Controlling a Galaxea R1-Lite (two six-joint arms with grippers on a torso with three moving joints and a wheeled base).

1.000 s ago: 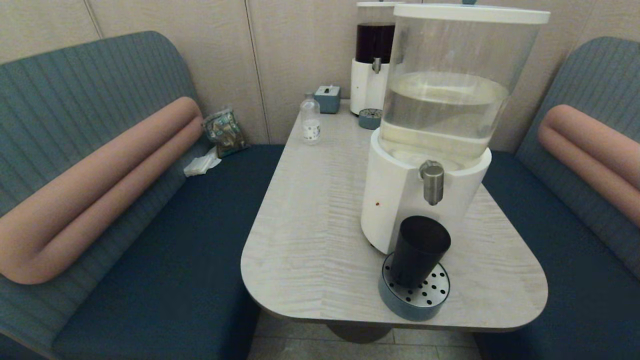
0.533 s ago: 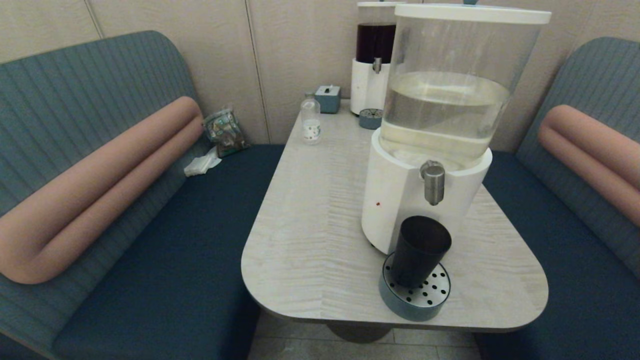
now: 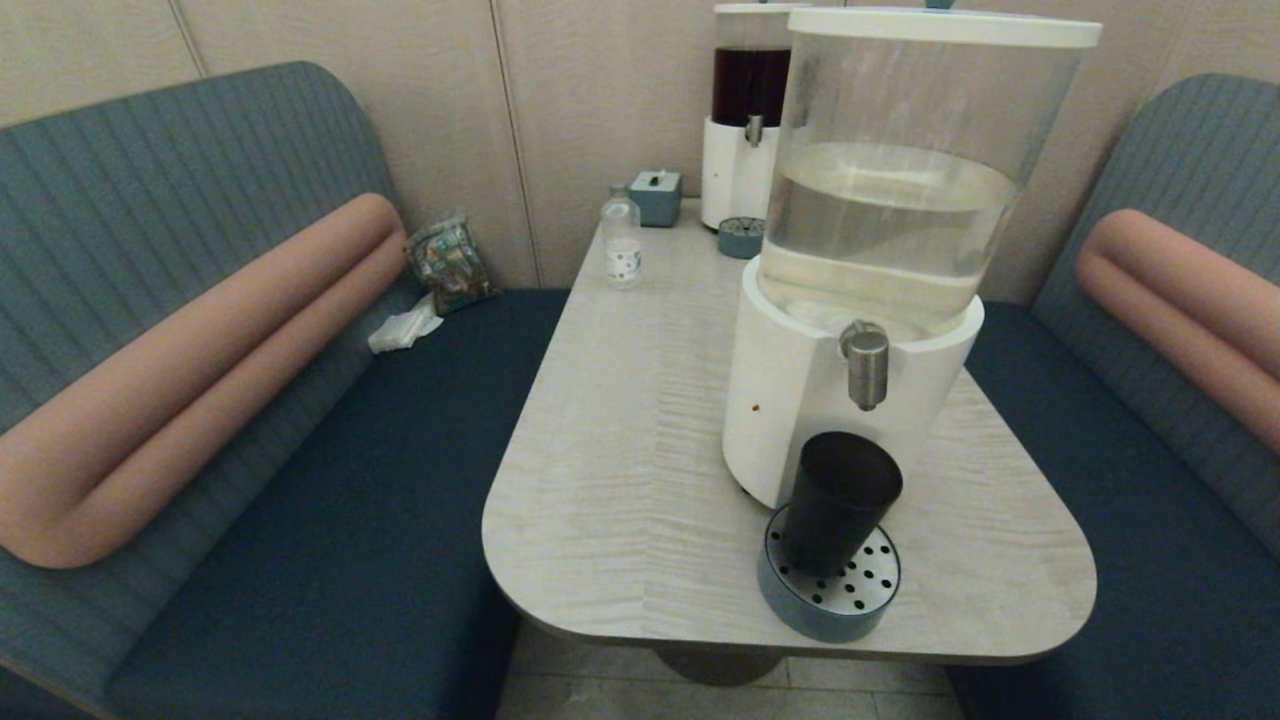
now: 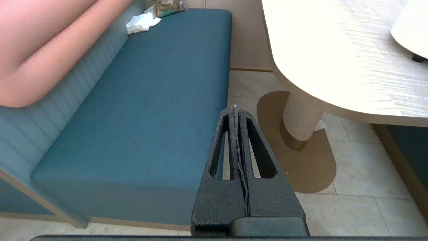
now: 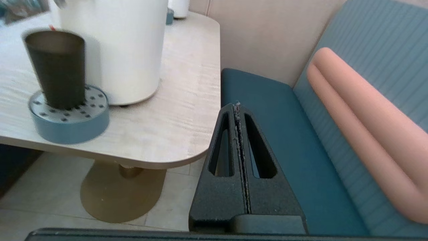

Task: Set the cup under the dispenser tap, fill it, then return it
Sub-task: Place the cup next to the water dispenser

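The black cup stands upright on the round perforated drip tray, directly below the steel dispenser tap of the large white-based dispenser. The right wrist view shows the same cup on the tray. Neither arm appears in the head view. My left gripper is shut and empty, low beside the table over the bench and floor. My right gripper is shut and empty, off the table's right edge, apart from the cup.
At the table's far end stand a smaller dark-liquid dispenser with its own tray, a small clear bottle and a blue-grey box. Blue benches flank the table; a packet and tissue lie on the left bench.
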